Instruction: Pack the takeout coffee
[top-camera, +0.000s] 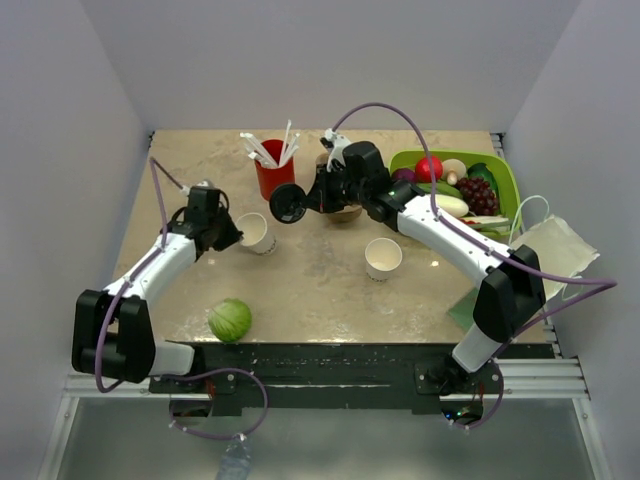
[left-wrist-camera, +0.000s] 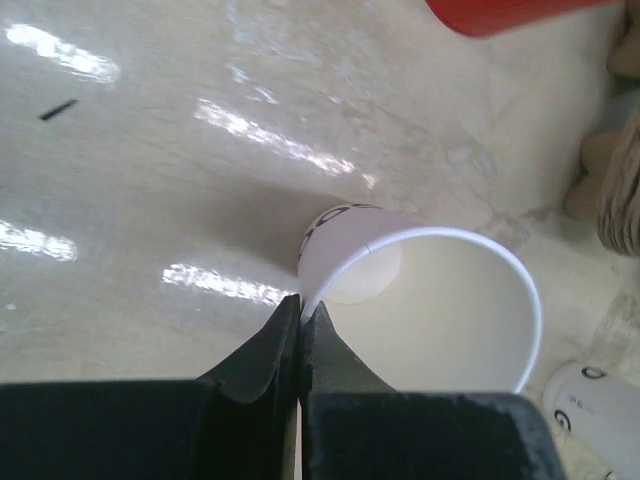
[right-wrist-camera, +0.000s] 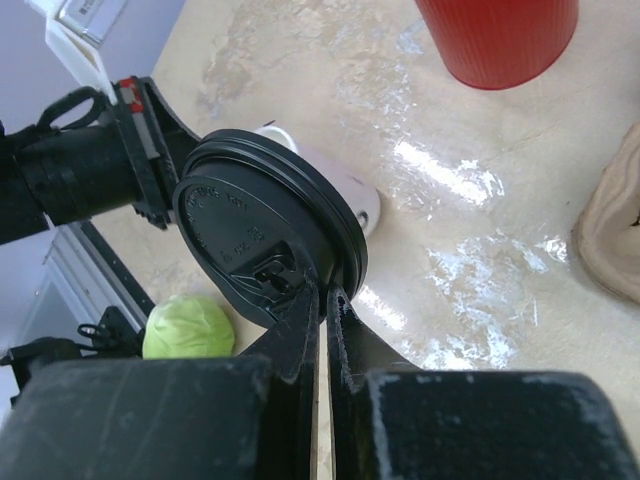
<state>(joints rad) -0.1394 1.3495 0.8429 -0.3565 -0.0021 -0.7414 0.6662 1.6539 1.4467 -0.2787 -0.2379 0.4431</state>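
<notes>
My left gripper (top-camera: 238, 235) is shut on the near rim of a lidless white paper cup (top-camera: 253, 232) that stands on the table left of centre. In the left wrist view its jaws pinch the cup's wall (left-wrist-camera: 440, 310), one finger inside and one outside, at the left gripper (left-wrist-camera: 301, 305). My right gripper (top-camera: 303, 200) is shut on the edge of a round black plastic lid (top-camera: 288, 204), held on edge above the table just right of that cup. The lid (right-wrist-camera: 265, 235) shows in the right wrist view above the right gripper (right-wrist-camera: 327, 290). No lidded takeout coffee shows.
A second lidless white cup (top-camera: 383, 258) stands mid-table. A red cup (top-camera: 272, 175) with white straws is at the back. A green tray (top-camera: 505, 175) of produce sits back right, a pale bag (top-camera: 550, 255) at the right edge, a green cabbage (top-camera: 230, 320) near the front.
</notes>
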